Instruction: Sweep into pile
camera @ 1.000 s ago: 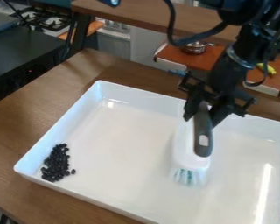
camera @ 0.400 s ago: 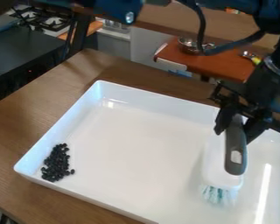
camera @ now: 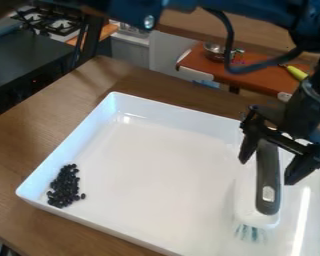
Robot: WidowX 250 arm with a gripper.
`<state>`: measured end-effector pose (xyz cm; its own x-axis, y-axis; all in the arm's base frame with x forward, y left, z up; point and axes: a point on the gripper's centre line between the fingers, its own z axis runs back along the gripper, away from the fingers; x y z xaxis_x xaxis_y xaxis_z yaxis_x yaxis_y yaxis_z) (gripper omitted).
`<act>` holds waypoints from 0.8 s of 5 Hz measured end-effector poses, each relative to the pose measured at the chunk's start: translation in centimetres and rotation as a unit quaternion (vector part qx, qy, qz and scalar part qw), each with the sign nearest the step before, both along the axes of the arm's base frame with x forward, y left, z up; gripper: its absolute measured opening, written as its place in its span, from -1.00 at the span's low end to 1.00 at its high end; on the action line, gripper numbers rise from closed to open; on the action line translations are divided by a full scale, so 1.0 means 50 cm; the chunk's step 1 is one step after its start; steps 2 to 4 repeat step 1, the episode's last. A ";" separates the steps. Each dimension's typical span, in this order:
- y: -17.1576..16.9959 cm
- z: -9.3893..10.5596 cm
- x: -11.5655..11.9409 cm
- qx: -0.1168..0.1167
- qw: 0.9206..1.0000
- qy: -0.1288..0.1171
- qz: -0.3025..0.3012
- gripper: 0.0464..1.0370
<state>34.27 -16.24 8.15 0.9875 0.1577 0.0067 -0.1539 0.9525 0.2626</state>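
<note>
Black pellets (camera: 65, 186): clustered inside the white tray (camera: 81, 137), at your near left corner, a few slightly loose. Brush (camera: 253, 207): in the tray, well apart to their right, bristles toward you. You have the gripper (camera: 267, 171) over it, fingers spread apart (dark handle (camera: 267, 172) between them). Beyond the wooden surface (camera: 62, 105): a metal pot (camera: 215, 49).

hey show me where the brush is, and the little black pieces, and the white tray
Brush (camera: 268, 175), camera view, on its dark handle.
Black pieces (camera: 64, 188), camera view, mid-cluster.
White tray (camera: 156, 160), camera view, on its bare floor.
</note>
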 end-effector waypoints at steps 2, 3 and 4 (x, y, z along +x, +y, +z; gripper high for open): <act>0.004 0.099 -0.026 -0.060 0.998 0.006 -0.005 0.95; 0.004 0.099 -0.026 -0.060 0.998 0.006 -0.005 0.95; 0.004 0.099 -0.026 -0.060 0.998 0.006 -0.005 0.95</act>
